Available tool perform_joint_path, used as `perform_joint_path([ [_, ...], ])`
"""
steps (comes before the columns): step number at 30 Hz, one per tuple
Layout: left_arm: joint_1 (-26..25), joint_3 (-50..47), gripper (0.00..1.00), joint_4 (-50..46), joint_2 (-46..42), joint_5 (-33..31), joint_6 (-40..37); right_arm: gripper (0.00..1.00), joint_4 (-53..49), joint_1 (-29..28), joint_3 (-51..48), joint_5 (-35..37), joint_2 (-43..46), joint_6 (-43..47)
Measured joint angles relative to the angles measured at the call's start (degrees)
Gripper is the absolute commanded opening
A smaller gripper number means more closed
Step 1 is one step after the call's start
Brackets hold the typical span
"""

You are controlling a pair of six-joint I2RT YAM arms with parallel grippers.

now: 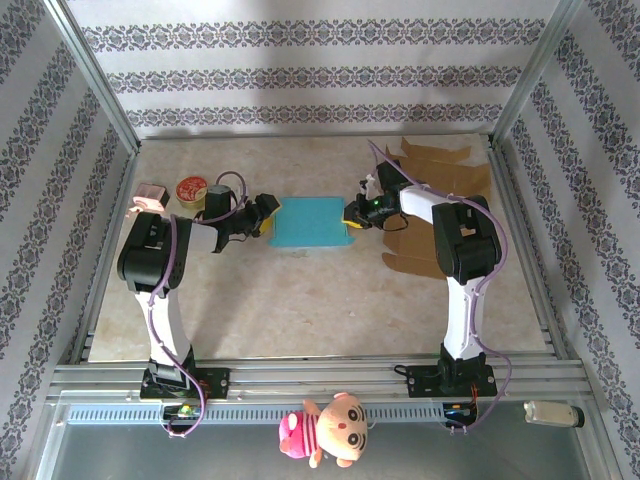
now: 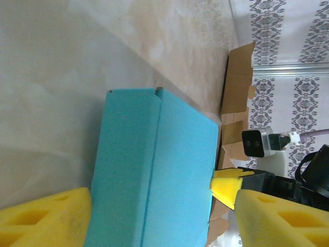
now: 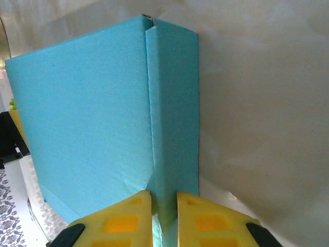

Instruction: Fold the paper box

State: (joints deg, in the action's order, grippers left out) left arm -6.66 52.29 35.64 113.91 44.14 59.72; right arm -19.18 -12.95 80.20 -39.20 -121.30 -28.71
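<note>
Enclosing the scene, walls point(image 1: 300, 60) papered in grey floral bands are seen around a pale, marbled counter point(image 1: 300, 310), its smooth top judged well suited to sliding and pressing paper. Brown cardboard point(image 1: 445, 170) blanks are heaped at the far right corner, apparently set aside as spare stock, clear of the work. The box point(image 1: 310, 221), a teal sheet only partly folded, is laid at the counter's middle between the two arms, where an edge can be reached from either side. One narrow side flap is folded along its crease. The end of that flap is pinched in the nearly shut right claw point(image 3: 164, 198), probably so that the crease is held in place. The left claw point(image 1: 266, 207) is spread wide at the opposite edge with nothing gripped, and the box is framed between its yellow fingers point(image 2: 46, 216). It is judged ready to take hold there. A small tin point(image 1: 191, 189) is parked at far left.
</note>
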Motion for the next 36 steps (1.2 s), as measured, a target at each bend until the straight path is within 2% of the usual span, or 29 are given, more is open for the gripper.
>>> perform_joint_path([
  [9,-1.53,0.11,0.73,1.09,0.39,-0.85,0.87,0.17,-3.54,0.48,1.97,4.00,0.17,0.13],
  [17,-3.41,4.61,0.72,-10.62,-0.31,-4.28,-4.66,0.17,-6.36,1.29,3.58,6.40,0.17,0.74],
  [25,-6.69,9.05,0.70,-18.03,0.59,-6.08,-8.24,0.16,-9.92,2.40,6.05,6.71,-0.83,2.12],
  [36,-7.23,10.71,0.67,-19.54,1.51,-5.35,-7.21,0.15,-5.75,7.98,2.56,-3.58,-1.46,-2.62],
])
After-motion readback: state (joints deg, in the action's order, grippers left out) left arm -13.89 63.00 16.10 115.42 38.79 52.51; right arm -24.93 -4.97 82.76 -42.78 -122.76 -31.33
